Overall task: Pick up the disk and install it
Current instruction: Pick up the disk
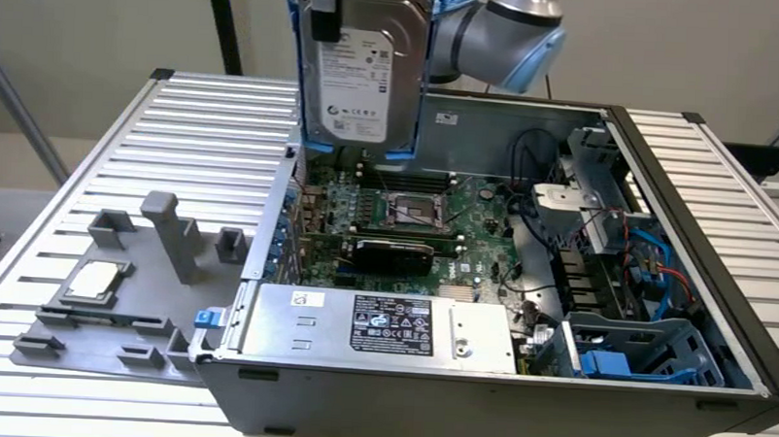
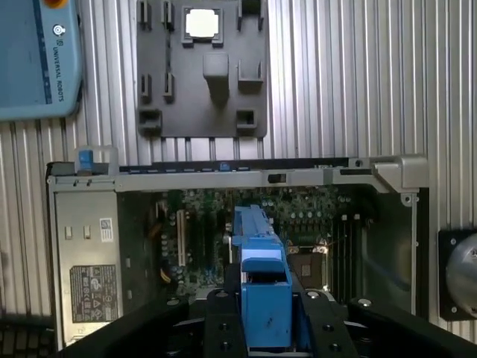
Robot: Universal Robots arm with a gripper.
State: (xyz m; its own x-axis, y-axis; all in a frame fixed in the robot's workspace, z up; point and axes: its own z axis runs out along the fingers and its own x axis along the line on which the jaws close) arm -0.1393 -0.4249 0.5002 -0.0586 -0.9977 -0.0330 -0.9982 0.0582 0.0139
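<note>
The pincer [image 2: 267, 309] was clenched on the disk [image 1: 363, 72], held upright above the open computer case [image 1: 487, 407]; it looked like the carrying step, with fitting it into the case calling for careful lining up

Beyond my ribbed silver worktable [image 1: 211, 115] I see a plain beige wall [image 1: 98, 24] — evenly lit — and one black post [image 1: 222, 28].

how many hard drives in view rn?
1. The disk is held upright in the gripper, above the open computer case. More may sit hidden in the case's drive bays.
</note>
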